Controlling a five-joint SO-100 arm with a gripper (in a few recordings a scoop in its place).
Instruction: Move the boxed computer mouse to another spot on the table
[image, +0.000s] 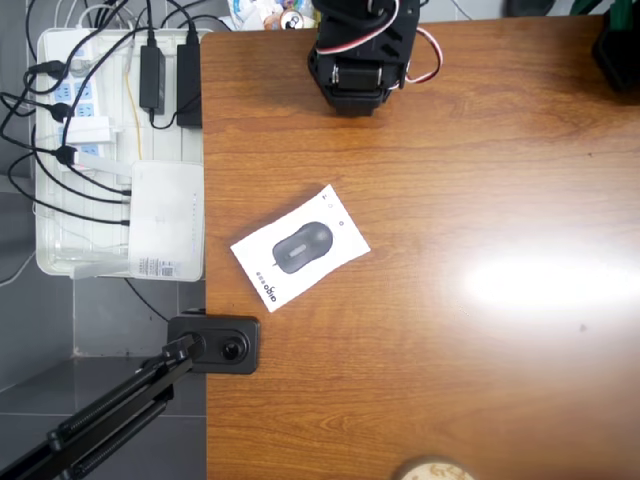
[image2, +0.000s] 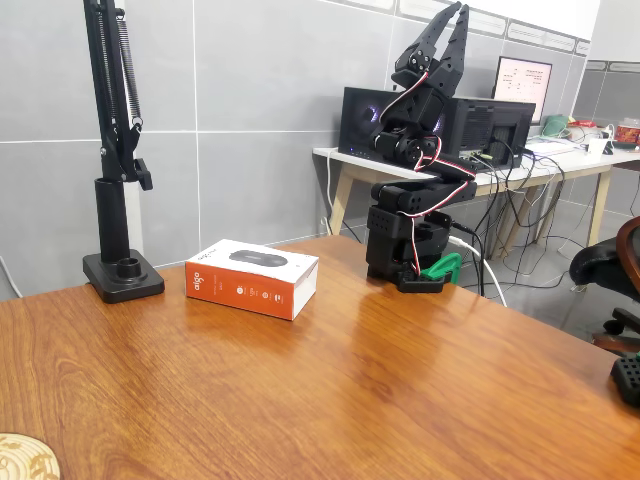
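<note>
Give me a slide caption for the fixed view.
Boxed computer mouse lies untouched on the table; the gripper points upward.

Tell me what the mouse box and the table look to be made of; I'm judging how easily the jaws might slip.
The boxed computer mouse looks like printed cardboard, smooth with a slight satin sheen: crisp folded edges, white top, orange-red side. The table looks like wood-grain laminate or varnished wood, which one I cannot tell; it is glossy, with a bright glare patch in the overhead view.
</note>
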